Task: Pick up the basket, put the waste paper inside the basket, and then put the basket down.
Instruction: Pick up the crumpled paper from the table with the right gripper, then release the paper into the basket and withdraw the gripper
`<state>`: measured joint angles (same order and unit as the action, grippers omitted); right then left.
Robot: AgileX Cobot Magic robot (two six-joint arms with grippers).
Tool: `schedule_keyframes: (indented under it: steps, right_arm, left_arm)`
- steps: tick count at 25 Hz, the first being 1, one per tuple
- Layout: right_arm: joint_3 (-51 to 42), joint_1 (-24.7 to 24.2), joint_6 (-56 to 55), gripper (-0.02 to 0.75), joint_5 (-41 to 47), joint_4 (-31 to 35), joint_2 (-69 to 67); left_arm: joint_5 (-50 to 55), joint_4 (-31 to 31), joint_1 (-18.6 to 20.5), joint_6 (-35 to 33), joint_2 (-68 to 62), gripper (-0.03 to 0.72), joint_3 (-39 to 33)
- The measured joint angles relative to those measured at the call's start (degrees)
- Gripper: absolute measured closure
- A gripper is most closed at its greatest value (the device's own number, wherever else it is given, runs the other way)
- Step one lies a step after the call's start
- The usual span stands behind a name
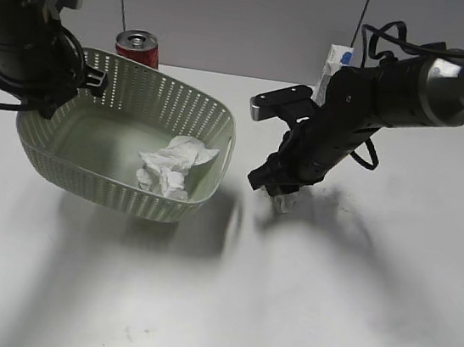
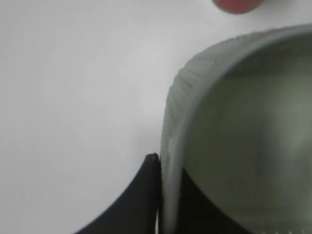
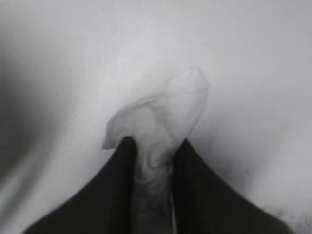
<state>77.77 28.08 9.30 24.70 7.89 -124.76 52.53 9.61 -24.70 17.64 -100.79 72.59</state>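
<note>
The pale green basket hangs tilted above the table at the left, with crumpled waste paper lying inside it. My left gripper is shut on the basket's far left rim; the left wrist view shows the rim pinched between my jaws. My right gripper is right of the basket, low over the table, closing on a wad of waste paper. The wad sticks out beyond the fingertips in the right wrist view.
A red drink can stands behind the basket; its edge shows in the left wrist view. A white-and-blue carton stands behind my right arm. White tabletop spreads in front.
</note>
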Motion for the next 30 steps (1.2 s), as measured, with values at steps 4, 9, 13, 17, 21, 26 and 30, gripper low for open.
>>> schedule_keyframes:
  steps: [4,9,13,17,21,26,30]
  right_arm:
    - [0.1,-1.0,-0.9,0.734,2.3,-0.4,0.8]
    - [1.4,-2.9,-1.7,0.745,4.3,-1.4,8.6]
    - [5.2,-1.7,-0.1,0.745,3.6,1.2,18.1]
    - [6.9,2.4,2.8,0.745,2.0,9.4,22.2]
    - [6.9,8.2,3.3,0.745,0.0,14.0,20.0]
    - [6.9,12.8,4.5,0.577,-2.5,15.5,12.6]
    - [6.8,13.0,5.3,0.172,-2.8,15.6,10.2]
  left_arm:
    - [-0.2,0.0,0.0,0.0,0.0,0.685,0.0]
    - [-0.3,0.0,0.0,0.0,0.0,0.685,0.0]
    - [-1.0,0.0,0.0,0.0,0.0,0.685,0.0]
    - [-1.3,-0.5,0.0,0.0,0.0,0.685,0.0]
    - [-1.5,-1.8,0.0,0.0,0.0,0.685,0.0]
    - [-2.2,-4.1,0.0,0.0,0.0,0.685,0.0]
    - [-2.2,-4.7,0.0,0.0,0.0,0.685,0.0]
